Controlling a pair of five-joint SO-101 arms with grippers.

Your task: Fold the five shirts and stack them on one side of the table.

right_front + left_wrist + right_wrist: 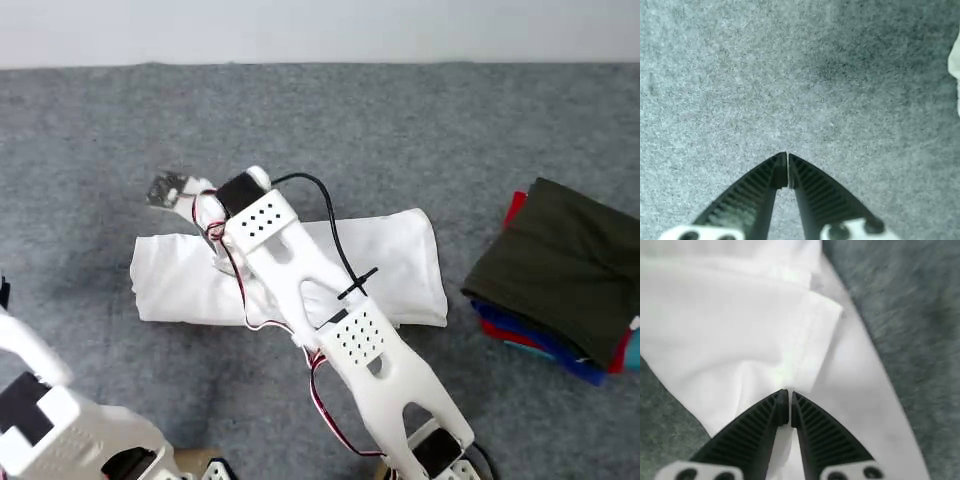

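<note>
Right tool point(163, 188) — blurred — above white shirt point(400, 262)

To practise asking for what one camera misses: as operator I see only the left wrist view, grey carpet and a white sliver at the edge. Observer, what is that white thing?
Observer: Likely the white shirt, folded into a long strip on the grey carpet.
Operator: Where is the other arm?
Observer: The right gripper is shut, tips on a fold of that shirt.
Operator: Any shirts done?
Observer: A stack of folded shirts lies apart from it, dark olive on top.
</note>
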